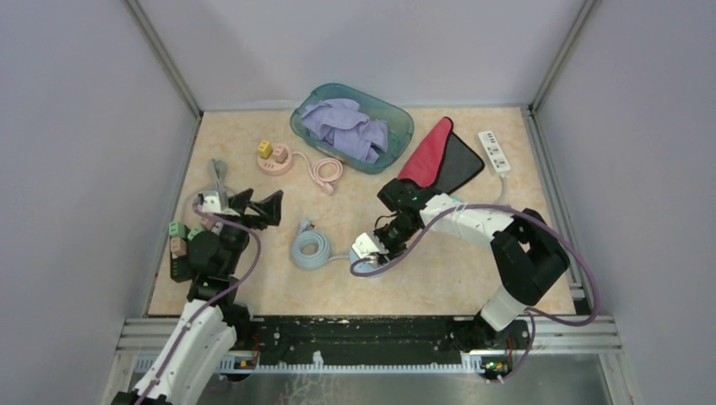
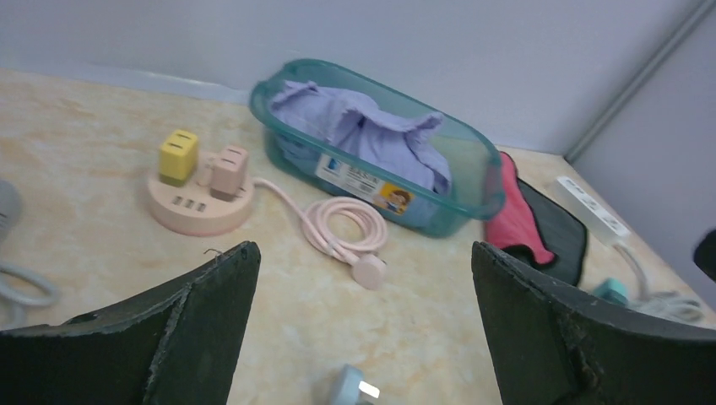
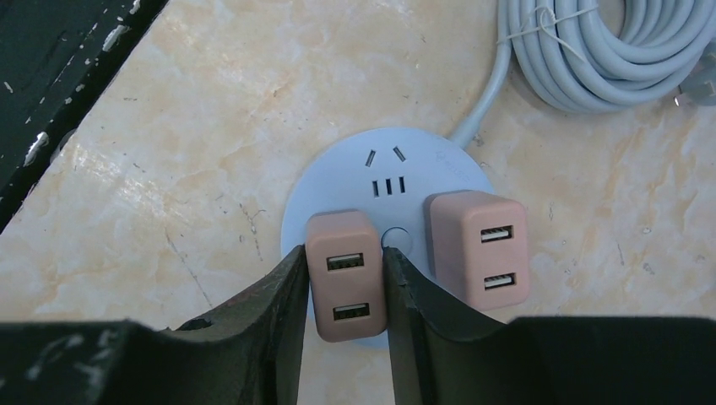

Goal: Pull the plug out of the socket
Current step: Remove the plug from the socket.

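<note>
In the right wrist view a round pale-blue socket [image 3: 388, 164] lies flat on the table with two pink USB plugs seated in it. My right gripper [image 3: 344, 253] is shut on the left plug [image 3: 344, 274], one finger pressed against each of its sides. The other plug [image 3: 478, 249] stands free just to the right. From above, the right gripper [image 1: 371, 249] sits over the socket [image 1: 361, 256] at the table's middle front. My left gripper [image 1: 253, 207] hovers open at the left, with nothing between its fingers [image 2: 211, 312].
The socket's grey-blue cable coil [image 1: 312, 249] lies between the arms. A pink round socket [image 2: 198, 207] carries a yellow plug [image 2: 179, 156] and a pink one. A teal basket [image 1: 397, 118] of purple cloth, a red-black cloth [image 1: 439, 156] and a white power strip [image 1: 494, 150] sit at the back.
</note>
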Tool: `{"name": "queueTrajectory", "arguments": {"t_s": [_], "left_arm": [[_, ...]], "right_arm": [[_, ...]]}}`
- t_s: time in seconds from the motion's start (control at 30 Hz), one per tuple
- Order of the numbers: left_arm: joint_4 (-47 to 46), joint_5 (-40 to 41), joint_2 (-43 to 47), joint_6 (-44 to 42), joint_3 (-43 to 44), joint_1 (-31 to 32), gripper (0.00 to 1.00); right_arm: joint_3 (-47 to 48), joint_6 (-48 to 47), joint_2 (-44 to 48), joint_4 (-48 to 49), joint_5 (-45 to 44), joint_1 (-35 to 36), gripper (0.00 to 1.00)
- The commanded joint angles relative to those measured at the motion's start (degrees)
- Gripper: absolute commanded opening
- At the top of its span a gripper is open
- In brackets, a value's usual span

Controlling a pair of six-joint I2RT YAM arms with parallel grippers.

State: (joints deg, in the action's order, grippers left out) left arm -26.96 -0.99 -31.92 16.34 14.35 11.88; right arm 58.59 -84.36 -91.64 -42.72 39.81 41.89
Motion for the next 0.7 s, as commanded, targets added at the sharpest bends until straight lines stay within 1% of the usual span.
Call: {"name": "queueTrajectory", "arguments": {"t_s": [0.0, 0.07, 0.13, 0.2, 0.3, 0.37, 0.53, 0.67], "left_arm": [[-2.18, -10.51, 3.47, 10.80, -5.74, 0.25, 1.00], [-6.06, -17.82, 2.67, 10.96, -7.56, 0.44, 0.99], [-9.93, -22.76, -0.02, 10.10, -8.13, 1.95, 0.90], [-10.58, -24.48, -3.44, 7.26, -7.22, 5.90, 0.84], [-10.60, -21.77, -8.47, 2.14, -7.10, 15.40, 0.80], [-11.65, -18.96, -10.28, -0.49, -8.15, 20.40, 0.79], [-23.08, -13.86, -13.91, -2.64, -14.84, 29.77, 0.76], [-28.14, -9.56, -18.49, -9.72, -15.89, 36.99, 0.73]], "right_arm": [[-0.29, -1.33, 0.28, 0.14, -2.00, 1.18, 0.32], [-0.93, -1.94, 1.13, 0.09, -3.02, 1.18, 0.27], [-1.08, -4.51, 1.95, -1.96, -3.44, 1.18, 0.20], [-0.94, -5.16, 2.22, -3.47, -3.69, 1.19, 0.14], [-1.42, -5.72, 2.85, -4.43, -4.58, 1.15, 0.09], [-1.97, -5.72, 3.31, -4.49, -4.83, 1.09, 0.07], [-3.17, -5.67, 4.31, -4.73, -4.05, 0.93, 0.05], [-3.44, -6.05, 4.49, -5.16, -3.37, 0.60, 0.04]]}}
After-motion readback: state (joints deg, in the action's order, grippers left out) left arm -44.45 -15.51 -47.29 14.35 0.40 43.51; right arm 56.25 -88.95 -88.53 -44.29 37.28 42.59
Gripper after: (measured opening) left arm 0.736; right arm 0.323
